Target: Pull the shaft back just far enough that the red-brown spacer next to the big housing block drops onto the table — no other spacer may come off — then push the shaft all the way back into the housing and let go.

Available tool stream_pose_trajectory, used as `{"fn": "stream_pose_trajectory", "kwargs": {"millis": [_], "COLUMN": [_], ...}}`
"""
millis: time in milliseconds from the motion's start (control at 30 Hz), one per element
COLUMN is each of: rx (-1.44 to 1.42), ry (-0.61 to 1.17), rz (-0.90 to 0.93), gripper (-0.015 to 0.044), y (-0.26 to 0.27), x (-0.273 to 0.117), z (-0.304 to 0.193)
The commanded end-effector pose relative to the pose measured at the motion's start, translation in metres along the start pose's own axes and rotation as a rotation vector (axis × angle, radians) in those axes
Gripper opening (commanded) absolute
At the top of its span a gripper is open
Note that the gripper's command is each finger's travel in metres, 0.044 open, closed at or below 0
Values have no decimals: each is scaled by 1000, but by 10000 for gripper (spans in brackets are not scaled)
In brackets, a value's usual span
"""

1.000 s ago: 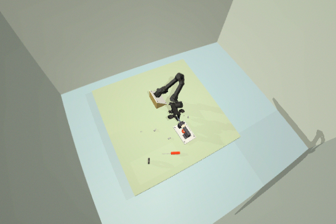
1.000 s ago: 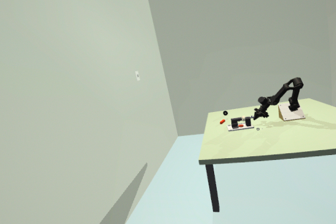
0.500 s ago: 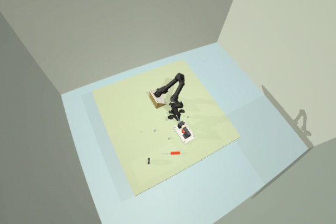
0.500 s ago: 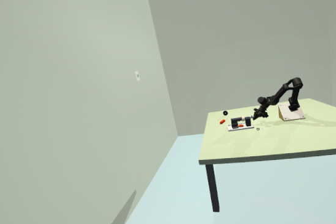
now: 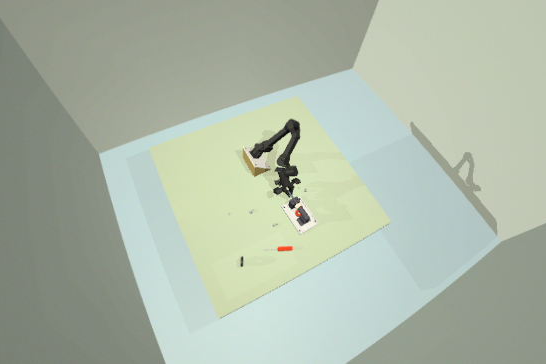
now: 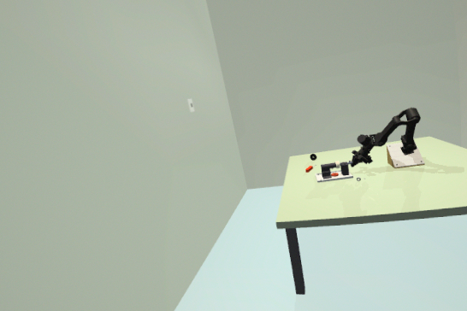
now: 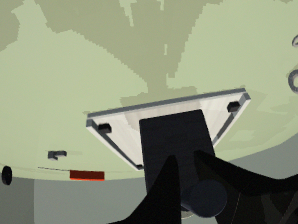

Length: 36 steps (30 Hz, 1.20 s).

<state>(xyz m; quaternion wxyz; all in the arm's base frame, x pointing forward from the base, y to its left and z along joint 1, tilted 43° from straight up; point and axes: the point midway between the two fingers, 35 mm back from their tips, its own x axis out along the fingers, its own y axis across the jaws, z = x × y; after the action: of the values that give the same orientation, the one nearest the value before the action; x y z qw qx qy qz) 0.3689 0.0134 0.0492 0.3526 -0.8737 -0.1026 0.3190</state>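
Observation:
My gripper (image 5: 290, 194) (image 6: 353, 163) (image 7: 184, 159) is shut on the shaft, at the arm's side of the white baseplate (image 5: 307, 229) (image 6: 339, 178) (image 7: 120, 117). The shaft's round dark-blue end (image 7: 207, 198) shows by the fingers. A dark upright block (image 5: 294, 202) (image 6: 345, 169) (image 7: 175, 135) stands near the gripper. The big dark housing block (image 5: 303, 218) (image 6: 326, 172) stands at the far end. A pale spacer (image 6: 337, 164) is up at shaft height between the blocks. The red-brown spacer (image 5: 298, 213) (image 6: 334, 174) lies low over the baseplate, below shaft height. The shaft's tip is hidden.
A red-handled screwdriver (image 5: 285, 248) (image 6: 309, 168) (image 7: 87, 175) and a black round part (image 5: 242, 261) (image 6: 313, 156) (image 7: 6, 175) lie beyond the baseplate. A small grey bracket (image 5: 275, 225) (image 7: 57, 154) lies beside it. A metal ring (image 6: 358, 179) (image 7: 294, 81) lies on the other side.

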Motion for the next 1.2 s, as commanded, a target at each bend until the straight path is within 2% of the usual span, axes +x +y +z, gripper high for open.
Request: {"fn": "stream_pose_trajectory", "kwargs": {"millis": [0,1167], "rx": [-2,-2], "ry": [5,5], "rz": [-1,-1], "gripper": [0,0], "y": [-1,-1], "x": [1,8], "z": [-3,-10]}}
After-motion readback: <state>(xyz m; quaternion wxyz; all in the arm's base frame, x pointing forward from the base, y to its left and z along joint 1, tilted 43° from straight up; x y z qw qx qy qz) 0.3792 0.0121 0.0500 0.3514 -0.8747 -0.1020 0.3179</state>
